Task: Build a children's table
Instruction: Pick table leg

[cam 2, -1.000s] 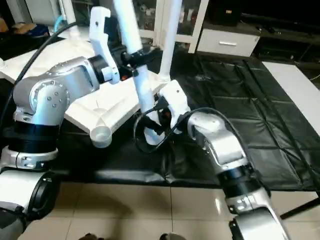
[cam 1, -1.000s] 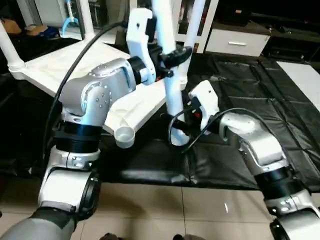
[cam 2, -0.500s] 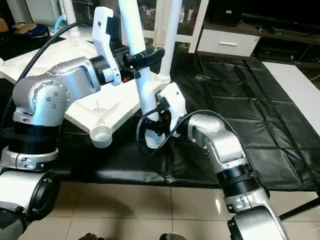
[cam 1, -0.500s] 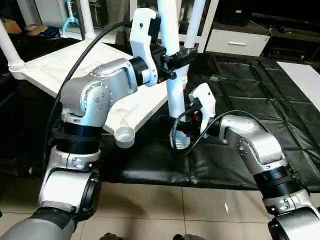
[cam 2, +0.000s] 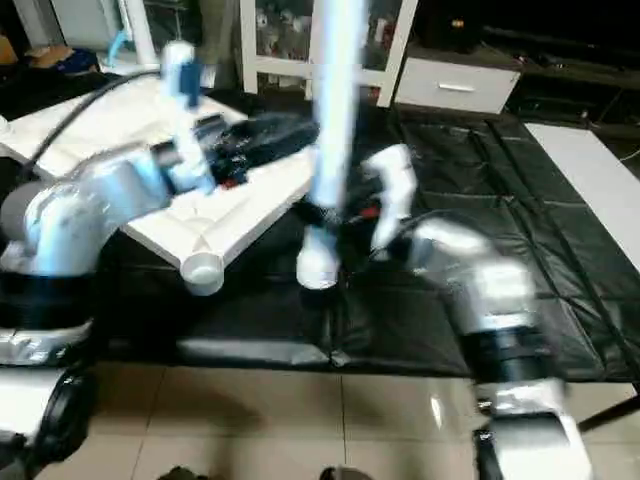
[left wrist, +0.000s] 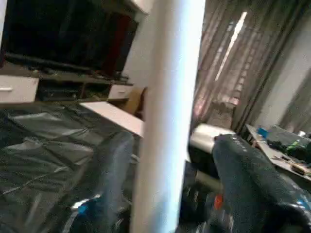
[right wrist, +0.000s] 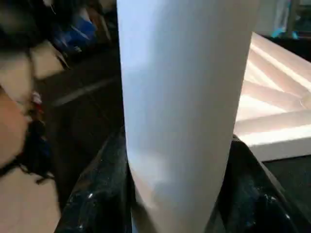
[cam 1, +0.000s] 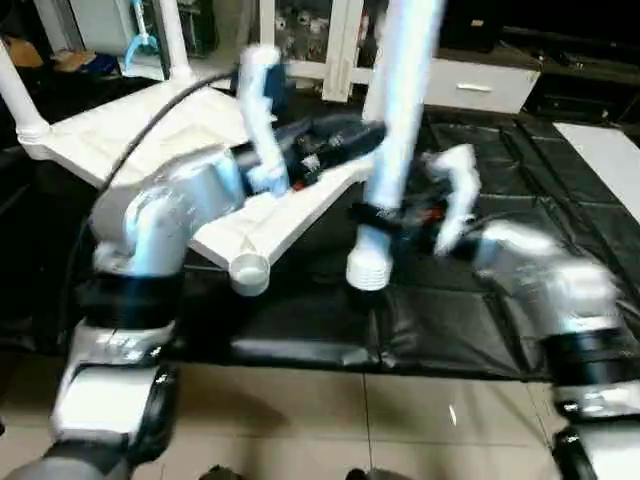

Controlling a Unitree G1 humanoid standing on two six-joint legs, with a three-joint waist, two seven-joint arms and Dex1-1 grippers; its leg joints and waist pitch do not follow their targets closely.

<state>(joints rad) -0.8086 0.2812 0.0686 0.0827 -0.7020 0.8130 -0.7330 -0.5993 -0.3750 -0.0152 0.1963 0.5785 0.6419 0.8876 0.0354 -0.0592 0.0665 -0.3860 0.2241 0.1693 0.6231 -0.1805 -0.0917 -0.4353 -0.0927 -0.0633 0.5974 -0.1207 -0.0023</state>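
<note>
Now our right claw (right wrist: 175,204) is clamped on the long white tapered tube leg (cam 1: 395,130), held upright. Our left claw (left wrist: 167,194) straddles it, fingers (left wrist: 243,179) apart, beside the white ribbed plastic children's table top (cam 1: 140,140).

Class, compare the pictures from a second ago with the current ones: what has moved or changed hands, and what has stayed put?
The leg has shifted toward the robot's right, away from the tabletop, its threaded end lifted. The left end effector has released it, fingers now spread either side. The right end effector still clamps it. Tabletop unmoved, near socket still empty.
</note>
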